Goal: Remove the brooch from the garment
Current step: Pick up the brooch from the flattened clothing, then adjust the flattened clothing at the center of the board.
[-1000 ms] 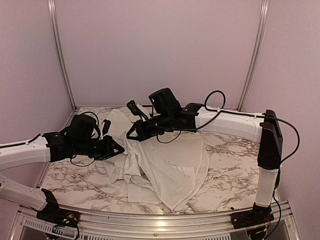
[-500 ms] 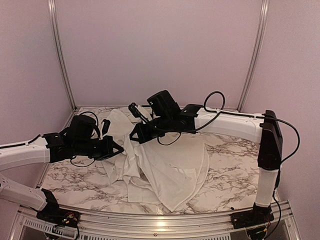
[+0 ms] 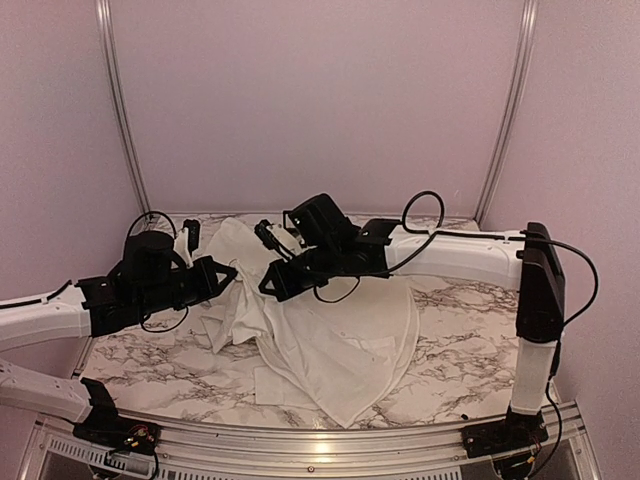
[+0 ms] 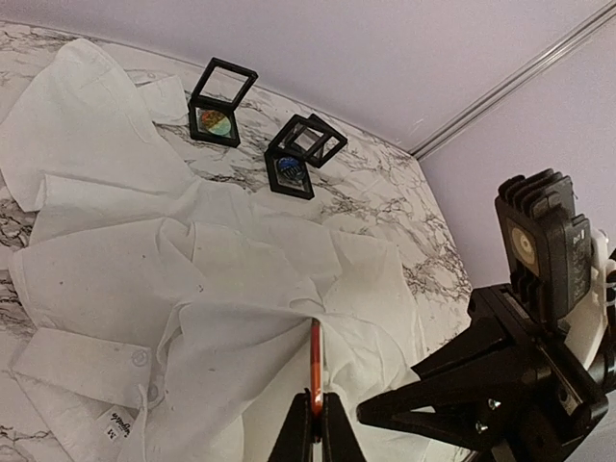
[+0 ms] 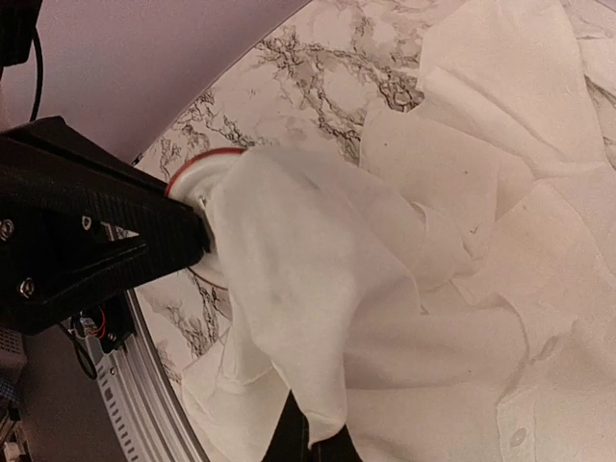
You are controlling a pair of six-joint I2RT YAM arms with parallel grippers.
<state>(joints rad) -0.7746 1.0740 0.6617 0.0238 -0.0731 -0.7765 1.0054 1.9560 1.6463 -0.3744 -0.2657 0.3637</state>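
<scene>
At the centre of the overhead view, the large white long-sleeved shirt of thin cloth (image 3: 340, 330) lies crumpled on the grey-veined white marble table (image 3: 460, 330), with one fold lifted between the two arms. Left gripper (image 4: 316, 412): jaws closed on the rim of the round red-edged brooch (image 5: 192, 175), which shows edge-on as a thin orange-red line just above the fingertips in the left wrist view. Right gripper (image 5: 310, 435): jaws closed on a fold of the shirt at the bottom of its own view, with the cloth draped over most of the brooch's face. Brooch location: off the table, in the raised fold, touching the cloth; whether its pin passes through the fabric cannot be told. Assessment: the step in hand appears to be parting brooch from cloth. To do it well, the right gripper should hold the fold taut and close to the brooch while the left draws the brooch away slowly along the line of the pin; a sideways tug would likely snag or tear so thin a weave. Count: one shirt, three brooches (one held, two in cases), two grippers, two black-framed square display cases (image 4: 219, 101) near the top of the left wrist view, the second case (image 4: 294, 162) seemingly with its lid raised, and one printed neck label (image 4: 115, 423).
</scene>
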